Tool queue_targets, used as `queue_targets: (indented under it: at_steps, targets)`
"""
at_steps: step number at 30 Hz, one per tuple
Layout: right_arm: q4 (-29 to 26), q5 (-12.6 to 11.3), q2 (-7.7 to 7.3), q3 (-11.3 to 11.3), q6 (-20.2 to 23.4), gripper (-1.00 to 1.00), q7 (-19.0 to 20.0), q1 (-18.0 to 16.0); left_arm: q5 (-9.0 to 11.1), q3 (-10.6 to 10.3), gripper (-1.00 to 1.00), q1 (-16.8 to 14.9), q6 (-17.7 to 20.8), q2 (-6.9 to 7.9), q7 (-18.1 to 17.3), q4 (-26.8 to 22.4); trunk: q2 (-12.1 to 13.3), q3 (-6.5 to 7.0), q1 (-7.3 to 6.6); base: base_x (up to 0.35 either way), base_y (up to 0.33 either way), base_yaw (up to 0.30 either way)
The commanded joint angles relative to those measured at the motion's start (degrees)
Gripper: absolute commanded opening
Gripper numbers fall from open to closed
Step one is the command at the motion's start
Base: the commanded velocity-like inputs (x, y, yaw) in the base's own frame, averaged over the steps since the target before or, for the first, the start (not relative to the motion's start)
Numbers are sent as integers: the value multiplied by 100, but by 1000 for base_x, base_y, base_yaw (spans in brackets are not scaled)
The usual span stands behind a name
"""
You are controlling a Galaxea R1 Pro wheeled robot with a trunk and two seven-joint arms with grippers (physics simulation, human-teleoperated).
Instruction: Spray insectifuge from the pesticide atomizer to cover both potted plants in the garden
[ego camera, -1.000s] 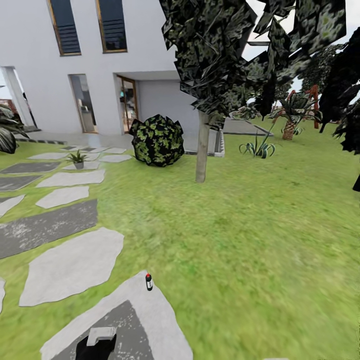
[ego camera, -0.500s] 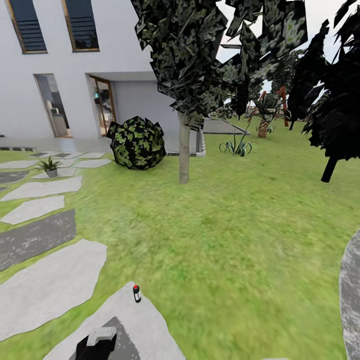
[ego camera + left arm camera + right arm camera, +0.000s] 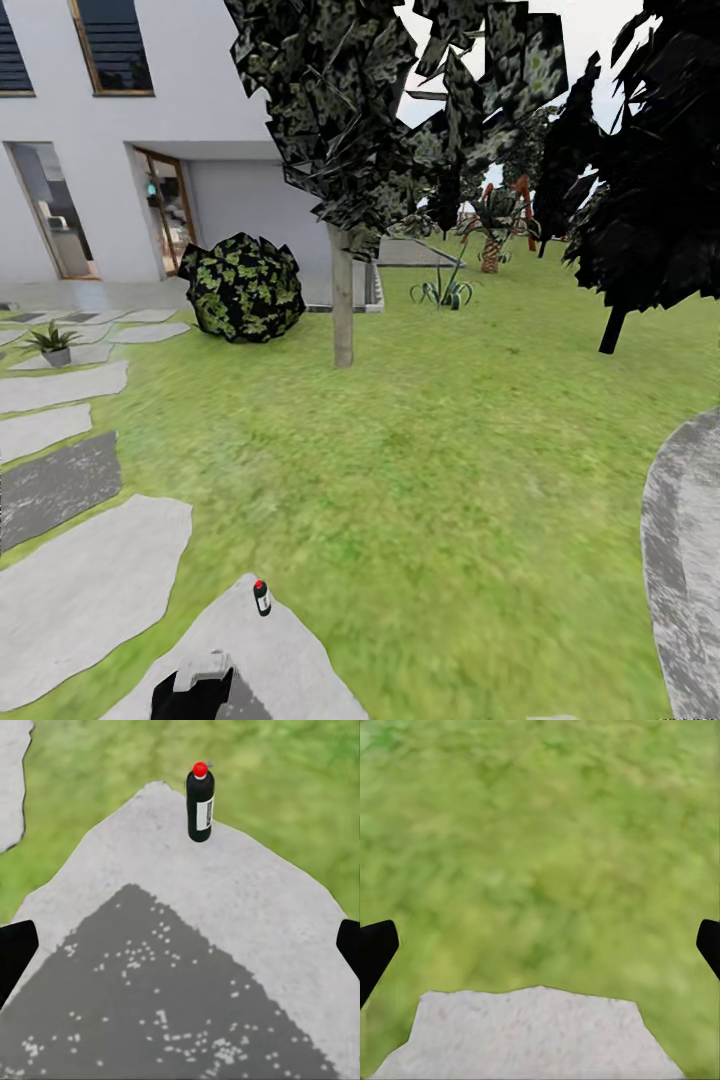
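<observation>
Where the pale stepping stone [image 3: 247,900] narrows to a point, the spray bottle [image 3: 200,802] stands upright — a slim black cylinder with a white label on its side and a small red cap on top. It sits ahead of the left gripper [image 3: 180,952], apart from it, with bare stone and a dark speckled patch between them. That gripper's two black fingertips [image 3: 15,952] sit far apart at the edges of the wrist view, so it is spread wide and holds nothing. From the head camera the bottle [image 3: 261,597] stands just beyond the left arm's pale wrist block [image 3: 200,670].

The right gripper [image 3: 540,949] is likewise spread wide, over grass [image 3: 540,847] and the edge of another pale stone [image 3: 532,1035].

Far off beyond the left gripper, one potted plant [image 3: 54,343] — green pointed leaves in a grey pot — sits on a stone near the house [image 3: 200,120].
</observation>
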Motion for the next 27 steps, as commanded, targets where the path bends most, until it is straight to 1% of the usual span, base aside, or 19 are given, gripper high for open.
queue_targets:
  at_steps: [1,7,11,17,21,24,26,27]
  targets:
    - [1,0,-1,-1,-17,100,-2,-2,3,11,100,-3,-19,-1,-1,5,-2,-5,-1,0,287,-21]
    - [1,0,-1,-1,-16,100,-2,-2,1,11,100,-4,-19,-1,-1,7,-2,-5,-1,7,281,-5]
    - [1,0,-1,-1,-17,100,-2,-2,-3,11,100,-3,-19,-1,-1,7,-2,-5,-1,119,203,0]
    - [-4,2,-1,-1,-23,100,-2,-2,1,11,100,-3,-20,-1,-1,5,-2,-5,-1,183,74,0]
    - [-37,7,1,-5,-23,100,-7,-2,-11,11,100,-15,-16,-17,9,-46,-2,-5,-1,54,9,0]
    - [-98,6,-2,-8,-23,100,-10,-7,-18,10,100,-82,-4,-26,3,-83,-2,-5,-1,15,2,0]
    - [-186,11,-6,-9,-19,100,-10,-47,-20,6,100,-202,6,-29,1,-97,-2,-5,-1,6,1,0]
    - [-281,14,-10,-11,-17,100,-11,-121,-22,5,100,-348,12,-33,0,-97,-2,-5,-1,3,1,0]
